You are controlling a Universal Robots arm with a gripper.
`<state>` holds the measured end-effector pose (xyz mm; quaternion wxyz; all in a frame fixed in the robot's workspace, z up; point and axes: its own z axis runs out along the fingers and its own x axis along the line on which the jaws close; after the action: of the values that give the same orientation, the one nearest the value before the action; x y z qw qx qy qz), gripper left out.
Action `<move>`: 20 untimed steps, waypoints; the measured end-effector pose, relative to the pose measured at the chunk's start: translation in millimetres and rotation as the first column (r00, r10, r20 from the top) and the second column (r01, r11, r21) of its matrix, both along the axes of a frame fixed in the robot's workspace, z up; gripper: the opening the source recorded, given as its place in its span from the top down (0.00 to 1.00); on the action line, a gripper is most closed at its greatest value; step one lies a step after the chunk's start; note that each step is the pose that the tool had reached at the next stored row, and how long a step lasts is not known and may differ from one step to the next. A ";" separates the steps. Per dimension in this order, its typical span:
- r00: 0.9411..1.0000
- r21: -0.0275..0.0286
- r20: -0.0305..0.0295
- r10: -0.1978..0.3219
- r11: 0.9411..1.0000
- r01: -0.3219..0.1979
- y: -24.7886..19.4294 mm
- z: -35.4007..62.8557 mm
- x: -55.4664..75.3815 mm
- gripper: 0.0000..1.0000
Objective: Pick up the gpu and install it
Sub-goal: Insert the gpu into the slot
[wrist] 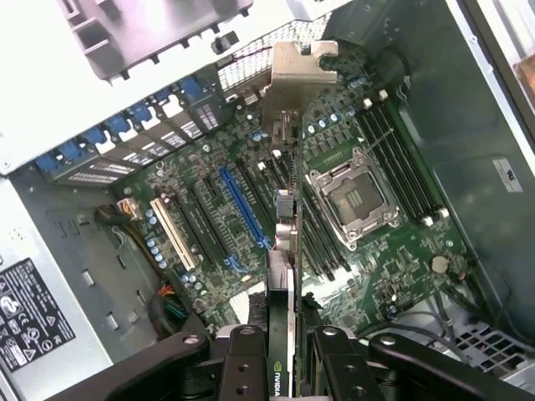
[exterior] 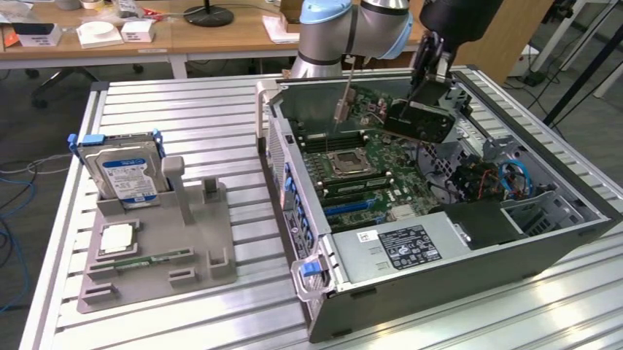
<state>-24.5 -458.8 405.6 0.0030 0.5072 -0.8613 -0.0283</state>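
Over the slatted table's [exterior: 195, 109] open computer case [exterior: 438, 288], the pincer [wrist: 287, 351] grips the gpu [exterior: 421, 120].

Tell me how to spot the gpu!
Find the big open computer case on the exterior view's right. Above its green motherboard, the gripper holds the gpu: a flat black card with a silver bracket. Unlike the silver, blue-labelled hard drive standing in the grey holder, it hangs in the air.

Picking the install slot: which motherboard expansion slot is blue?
The long blue slot, lying between the cream slot and the edge-on gpu; all the others are black.
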 end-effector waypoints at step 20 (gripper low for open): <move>0.982 0.000 0.000 0.190 0.982 -0.190 0.0 -1.1 2.0 0.74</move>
<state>-22.5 -458.8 404.6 0.0058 0.5872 -0.8089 -0.0279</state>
